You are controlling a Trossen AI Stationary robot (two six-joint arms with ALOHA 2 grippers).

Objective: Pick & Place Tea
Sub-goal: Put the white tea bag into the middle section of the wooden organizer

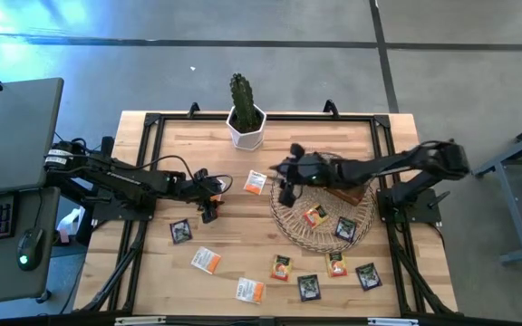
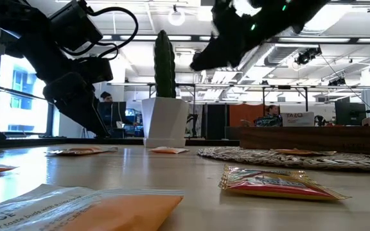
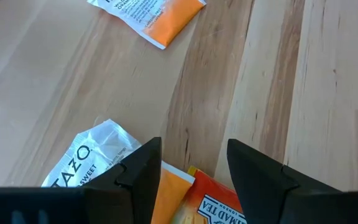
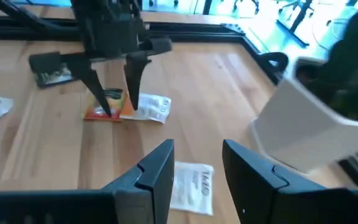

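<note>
The left gripper (image 4: 114,93) hangs open over two sachets (image 4: 126,107); next it must lower and close. The right gripper (image 4: 194,171) waits open.

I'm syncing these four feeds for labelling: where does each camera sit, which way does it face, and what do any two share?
High: overhead, straight down; both arms, wicker tray, cactus pot.
Low: table height, level toward the room; both arms enter from above.
Left wrist: on the left arm, facing the tabletop; open left gripper above an orange-white sachet.
Right wrist: looks past the open right gripper at the left gripper.
Shared: both wrist views show that sachet.
</note>
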